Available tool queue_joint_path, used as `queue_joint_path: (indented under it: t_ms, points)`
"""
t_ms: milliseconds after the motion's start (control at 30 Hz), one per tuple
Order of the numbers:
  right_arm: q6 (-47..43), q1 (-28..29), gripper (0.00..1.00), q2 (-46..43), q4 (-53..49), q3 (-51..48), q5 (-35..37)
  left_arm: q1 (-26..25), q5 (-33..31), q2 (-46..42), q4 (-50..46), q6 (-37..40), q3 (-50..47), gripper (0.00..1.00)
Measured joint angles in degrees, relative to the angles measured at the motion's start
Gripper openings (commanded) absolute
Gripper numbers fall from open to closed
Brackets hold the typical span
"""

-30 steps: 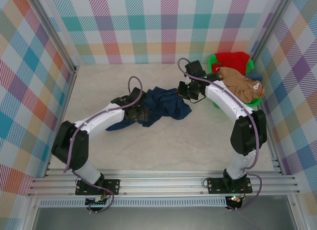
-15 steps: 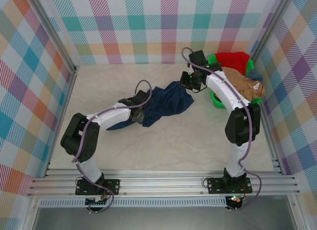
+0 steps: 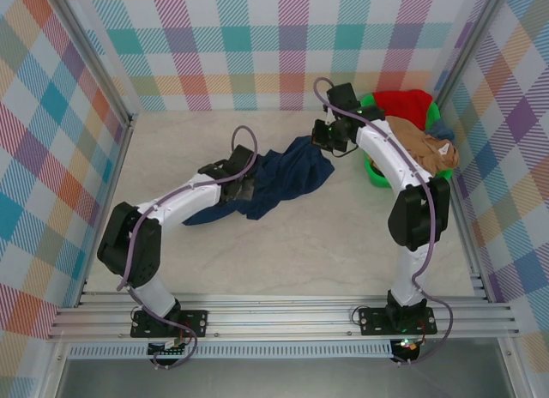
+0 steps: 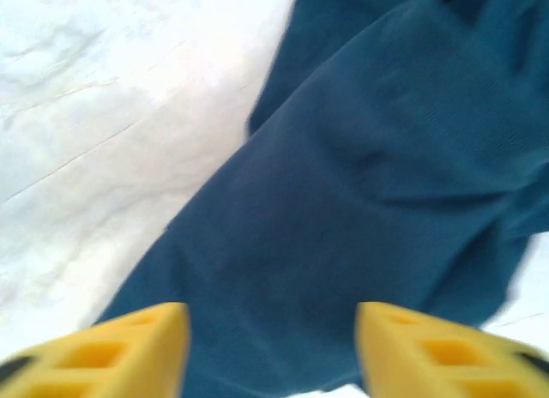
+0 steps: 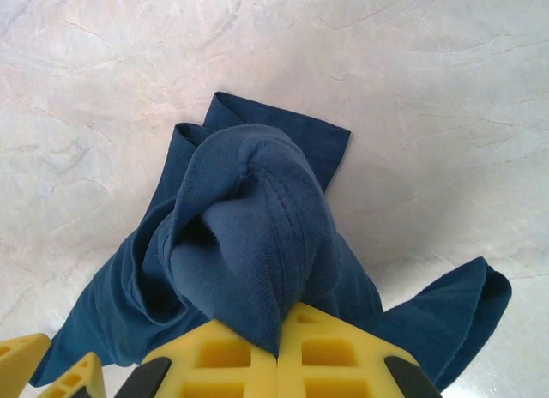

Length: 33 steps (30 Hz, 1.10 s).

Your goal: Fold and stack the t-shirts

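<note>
A dark navy t-shirt (image 3: pixel 287 177) lies crumpled in the middle of the table. My right gripper (image 3: pixel 326 142) is shut on a bunched fold at the shirt's back right end, and the cloth hangs down from it. In the right wrist view the yellow pads (image 5: pixel 343 355) meet with the navy fold (image 5: pixel 249 218) pinched between them. My left gripper (image 3: pixel 243 189) hovers over the shirt's left part. Its yellow fingers (image 4: pixel 129 346) stand apart with navy cloth (image 4: pixel 369 175) below them and nothing between them. Tan (image 3: pixel 420 151) and red (image 3: pixel 403 105) t-shirts are piled in the basket.
A bright green basket (image 3: pixel 374 171) sits at the back right against the checked wall, right behind my right arm's forearm. A bit of blue cloth (image 3: pixel 443 135) shows in it. Bare marble tabletop (image 3: pixel 292 252) stretches in front of the shirt.
My right gripper has pulled the shirt's edge up and toward the back right. My left gripper has moved slightly toward the back; its jaws closed and then came apart again.
</note>
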Motion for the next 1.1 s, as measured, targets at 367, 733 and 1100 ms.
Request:
queue_joint_path:
  t_ms: [367,733,1100]
  points:
    - [-0.59,-0.22,0.0,-2.23,0.28,-1.51,-0.42,-1.18,2.16,11.85,1.99,0.07,9.05,0.81]
    - [-0.63,-1.46,0.0,-2.27,-0.09,-1.81,-0.55,-3.61,-4.59,14.86,2.43,0.61,11.58,0.0]
    - [-0.83,-3.1,0.0,-4.87,0.35,-0.9,0.35,-3.63,-8.17,6.88,-1.18,0.63,14.56,0.0]
